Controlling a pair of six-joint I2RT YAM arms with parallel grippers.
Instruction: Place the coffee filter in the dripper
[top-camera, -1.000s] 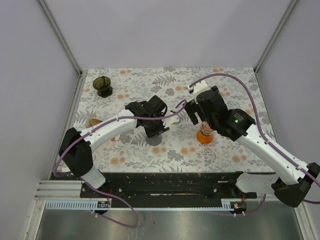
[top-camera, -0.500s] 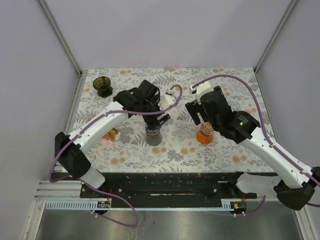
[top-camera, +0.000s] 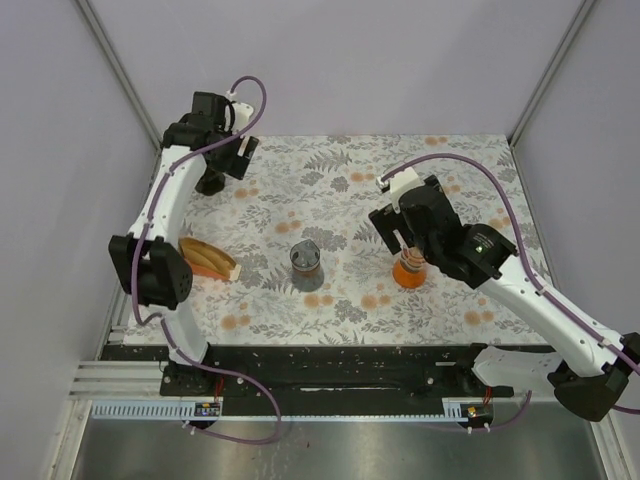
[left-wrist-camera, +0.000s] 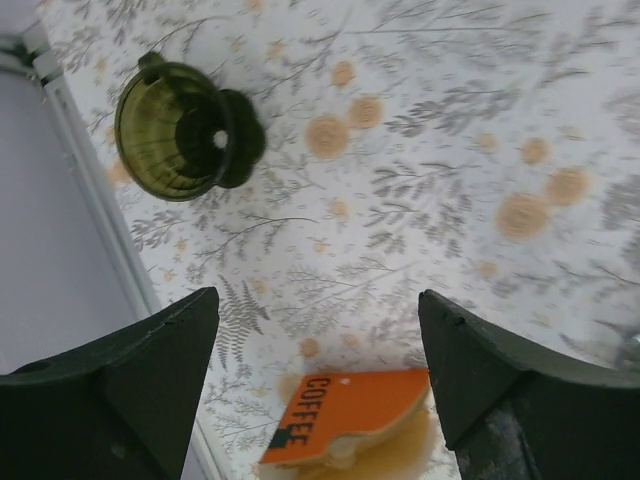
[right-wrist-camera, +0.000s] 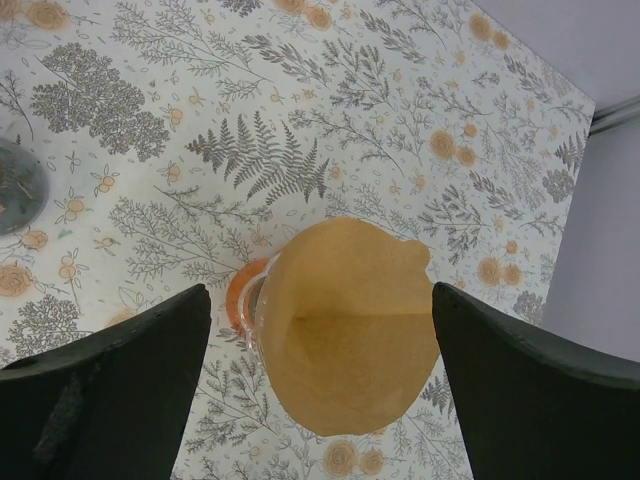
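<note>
**Right gripper** (right-wrist-camera: 320, 290): the fingers (right-wrist-camera: 120, 390) are standing fully spread and gripping nothing, as they were a second ago. Directly below the gap between them the coffee filter (right-wrist-camera: 345, 320) is sitting mouth-up in the orange dripper (right-wrist-camera: 240, 295). Only a sliver of the dripper's rim is showing beside the paper. The pads are not touching the filter.

**Left gripper** (left-wrist-camera: 317, 295): this is where the change lies. A second ago its jaws were nearly closed, low over the grey cup (top-camera: 305, 258) at mid-table. They are now spread wide and empty, and the arm is swinging off to the far corner. Ahead of the fingertips and off to one side a green dripper (left-wrist-camera: 180, 130) is standing empty. Beneath the fingers a filter pack (left-wrist-camera: 350, 415) is lying on the floral tabletop (top-camera: 470, 175). The grey cup is standing alone, well behind this gripper.

**Assessment:** both grippers are released and the filter is resting in the orange dripper, so the placement appears done. The left arm seems to be clearing away. How fully the paper is seated against the cone cannot be told from above.
</note>
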